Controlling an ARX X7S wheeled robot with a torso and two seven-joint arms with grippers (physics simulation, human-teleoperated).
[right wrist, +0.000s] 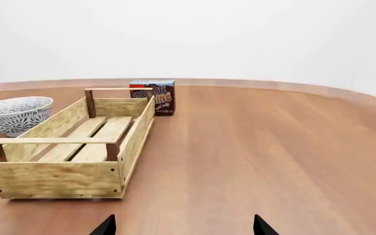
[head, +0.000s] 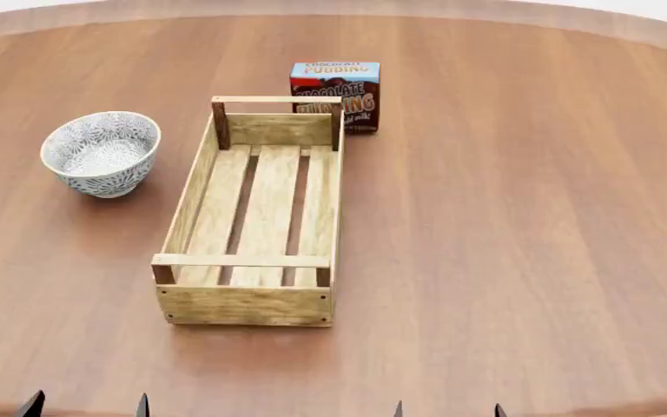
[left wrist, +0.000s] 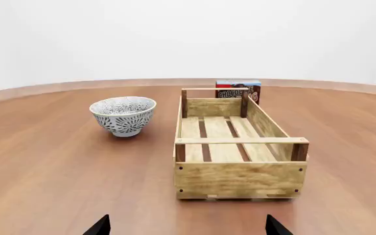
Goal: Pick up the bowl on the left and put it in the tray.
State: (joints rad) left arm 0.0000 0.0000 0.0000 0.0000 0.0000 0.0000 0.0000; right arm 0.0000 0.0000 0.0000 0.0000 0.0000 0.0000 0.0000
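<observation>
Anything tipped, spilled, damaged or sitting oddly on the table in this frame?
Nothing stands out. The bowl sits upright and empty on the table, left of the tray, apart from it. The tray lies flat and empty. The chocolate pudding box stands upright just behind the tray's far end. Both grippers' fingertips show spread apart, holding nothing.

Round ceramic bowl, white with dense grey-blue floral pattern, sits upright on the brown wooden table, left of the long light-wood slatted tray, near but not touching. Tray is empty, long axis running away from the robot. Red-and-blue chocolate pudding box stands just behind the tray's far right corner. Dark fingertips of the left gripper and right gripper poke in at the bottom edge, spread apart, holding nothing.
</observation>
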